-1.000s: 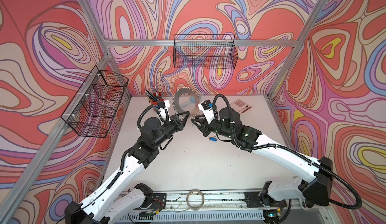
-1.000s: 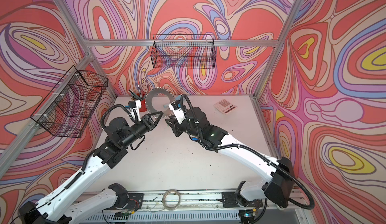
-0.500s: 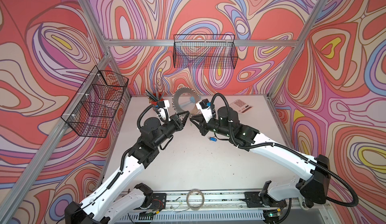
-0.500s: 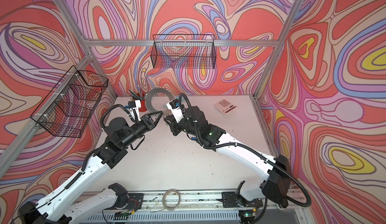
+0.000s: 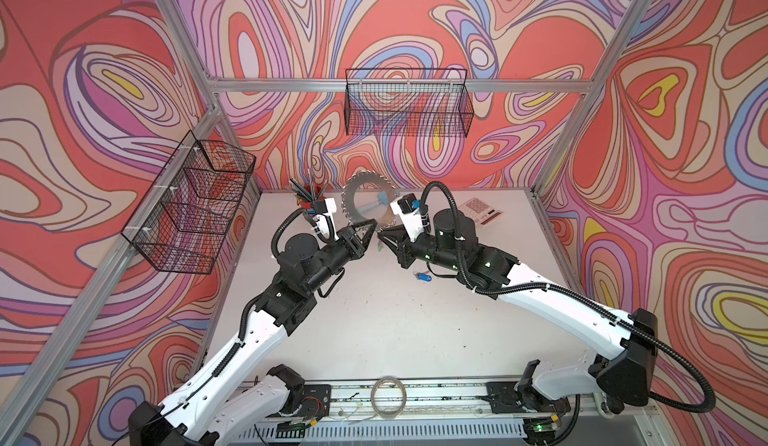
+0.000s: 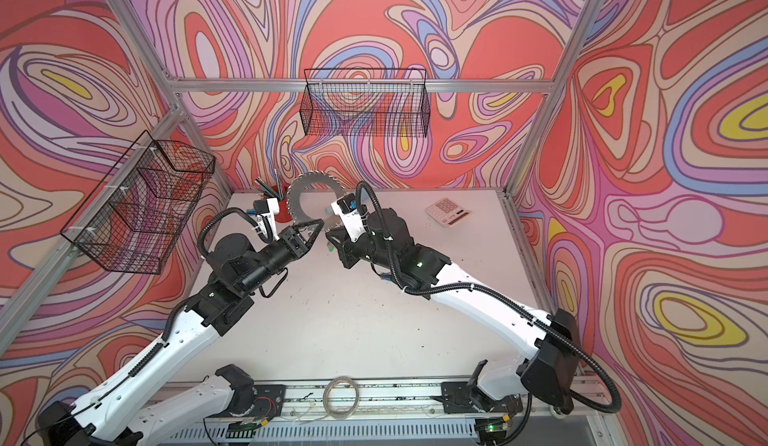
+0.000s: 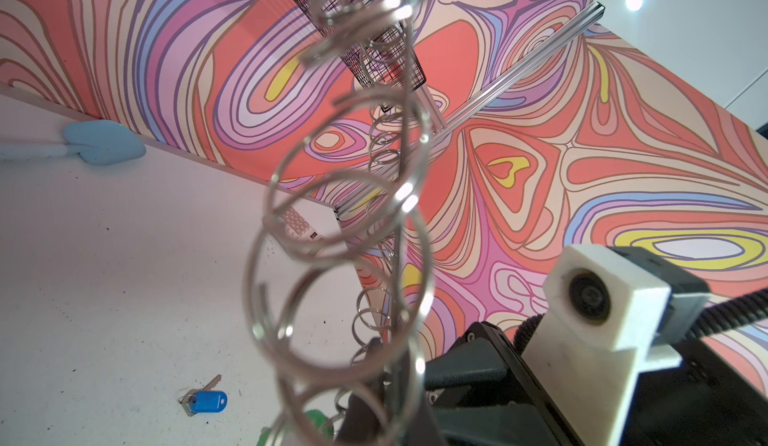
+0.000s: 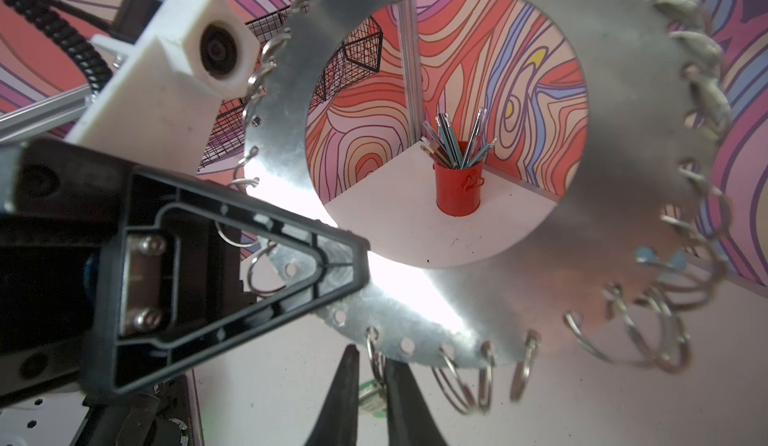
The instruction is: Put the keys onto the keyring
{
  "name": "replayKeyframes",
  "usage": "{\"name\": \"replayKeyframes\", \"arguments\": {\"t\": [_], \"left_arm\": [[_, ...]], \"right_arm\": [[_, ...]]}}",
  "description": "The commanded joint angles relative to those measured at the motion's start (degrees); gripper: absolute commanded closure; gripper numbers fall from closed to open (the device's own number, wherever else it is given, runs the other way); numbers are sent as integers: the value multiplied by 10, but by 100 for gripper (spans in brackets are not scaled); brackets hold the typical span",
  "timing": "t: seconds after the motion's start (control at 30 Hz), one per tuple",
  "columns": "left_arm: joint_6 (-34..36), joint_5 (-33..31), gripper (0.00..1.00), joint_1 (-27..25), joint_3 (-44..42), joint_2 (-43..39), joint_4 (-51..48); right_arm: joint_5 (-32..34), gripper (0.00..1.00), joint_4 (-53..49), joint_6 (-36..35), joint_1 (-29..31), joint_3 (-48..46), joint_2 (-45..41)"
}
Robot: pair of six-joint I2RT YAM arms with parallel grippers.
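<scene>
Pressed together on the lower rim of the keyring [image 8: 540, 282], the left hand [image 5: 372, 228] holds the disc upright and clear of the white surface [image 5: 374, 319], at back centre in both top views. The right hand [image 5: 381, 239] meets it tip to tip from the right. In the right wrist view its fingers [image 8: 340, 398] stand a slit apart around a small split ring on the disc's bottom edge, with the green-tagged key below them, not pinched; whether key and ring touch cannot be told. The blue-tagged key [image 5: 424, 276] lies flat on the surface, lower right of the hands, beside the right arm. A red pen pot [image 8: 457, 190] stands in the back left corner and a calculator [image 5: 480, 211] near the back right edge. Open surface spreads across centre and front.
</scene>
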Motion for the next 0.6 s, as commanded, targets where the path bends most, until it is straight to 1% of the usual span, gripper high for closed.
{"name": "replayKeyframes", "arguments": {"t": [0.0, 0.13, 0.33, 0.57], "left_arm": [[-1, 22, 100, -5, 10, 0, 7], [-1, 23, 100, -5, 10, -1, 7], [-3, 24, 100, -5, 8, 1, 4], [9, 17, 100, -5, 7, -1, -20]], "right_arm": [[28, 85, 11, 7, -2, 25, 4], [27, 88, 15, 11, -2, 28, 7], [3, 100, 19, 13, -2, 34, 9], [-7, 100, -6, 34, -3, 38, 4]]}}
